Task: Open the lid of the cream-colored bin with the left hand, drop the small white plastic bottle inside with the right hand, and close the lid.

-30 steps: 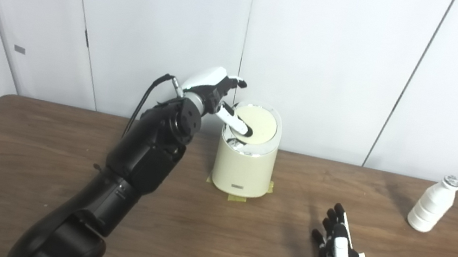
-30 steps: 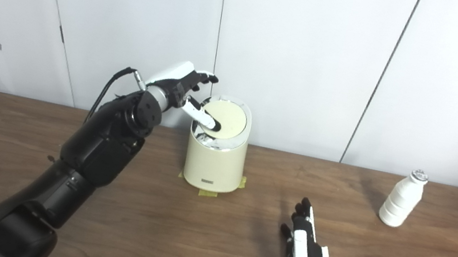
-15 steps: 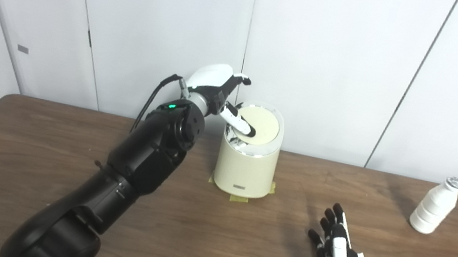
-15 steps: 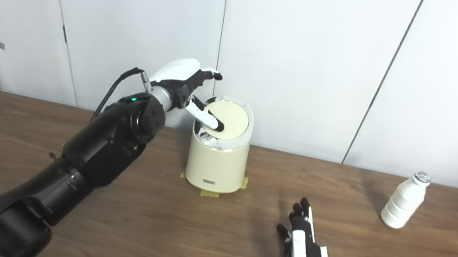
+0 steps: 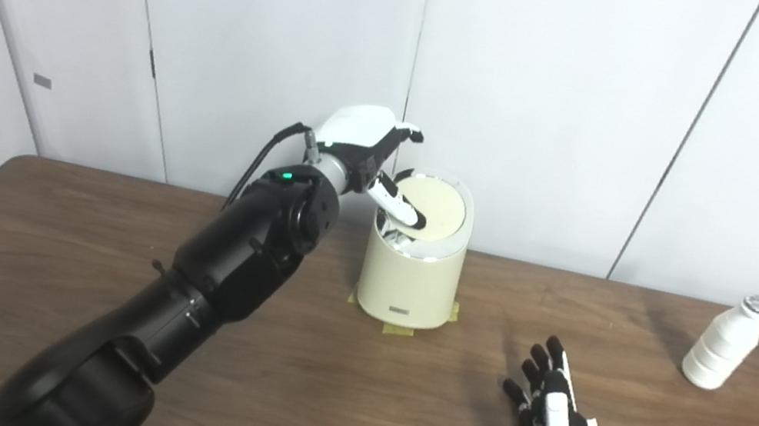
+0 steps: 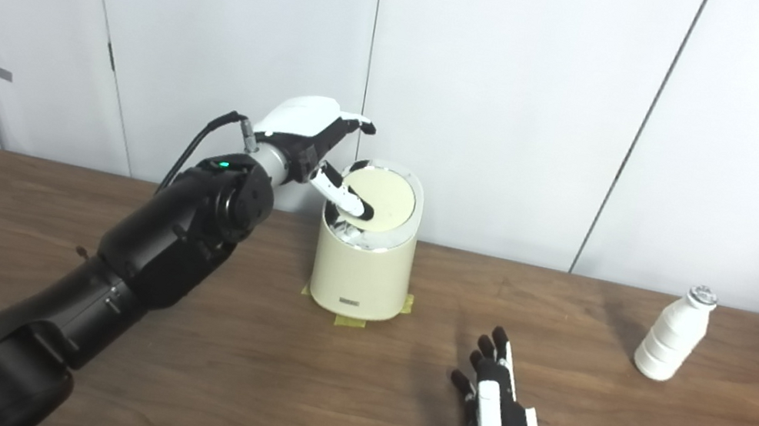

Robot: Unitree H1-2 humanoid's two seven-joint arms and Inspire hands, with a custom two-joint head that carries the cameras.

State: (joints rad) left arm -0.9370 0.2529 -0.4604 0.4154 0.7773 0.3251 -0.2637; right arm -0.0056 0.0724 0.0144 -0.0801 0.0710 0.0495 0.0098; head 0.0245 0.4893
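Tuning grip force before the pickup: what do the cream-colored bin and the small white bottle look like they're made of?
The cream-colored round bin looks like matte plastic or painted metal; its even, dull wall leaves that open. A shiny silver ring under the lid suggests chrome or polished metal trim. The small white ridged bottle looks like opaque plastic, with a silvery, foil-like cap.

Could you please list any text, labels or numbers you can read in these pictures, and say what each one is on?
Nothing here can be read.
Cream-colored bin: a small dark label low on its front, too small and blurred to read.
Small white plastic bottle: no print visible.
Wall plate: grey, blank as far as I can tell.
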